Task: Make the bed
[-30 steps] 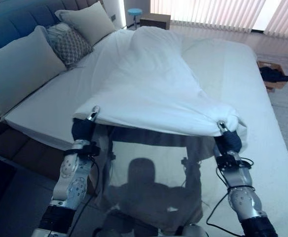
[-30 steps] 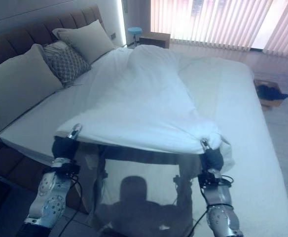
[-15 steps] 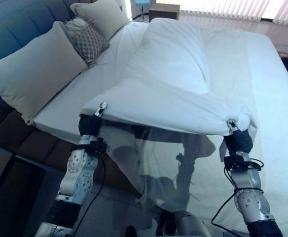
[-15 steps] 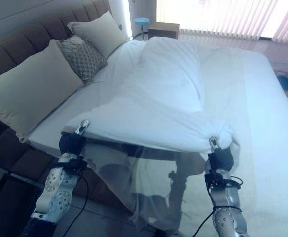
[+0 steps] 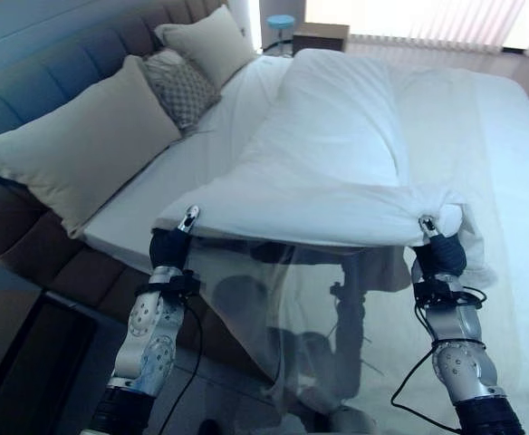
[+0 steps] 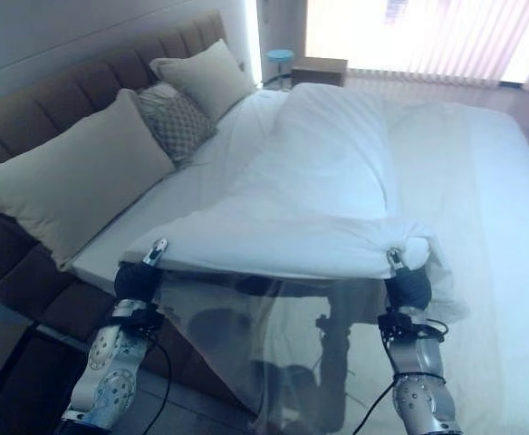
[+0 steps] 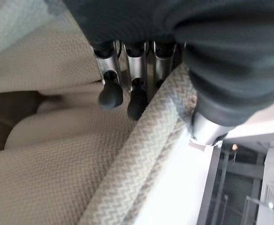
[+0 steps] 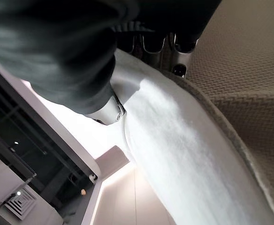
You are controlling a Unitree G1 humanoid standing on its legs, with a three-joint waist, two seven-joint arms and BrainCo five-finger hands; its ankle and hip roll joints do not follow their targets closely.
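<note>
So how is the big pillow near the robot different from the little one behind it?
The plain pillow is bigger and has a smooth, pale cover, while the patterned cushion is smaller, darker and has a criss-cross print. The plain pillow lies nearest the bed's edge; the patterned cushion sits tucked between two pillows. Both lean against the headboard.

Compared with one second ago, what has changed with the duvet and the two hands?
The whole picture has shifted, so mostly the camera moved. Both hands grip as before: the left hand and right hand stay shut on the front edge of the white duvet, held up and stretched between them. The edge seems a little nearer the pillows, though I cannot be sure. The pillows lie as before.
</note>
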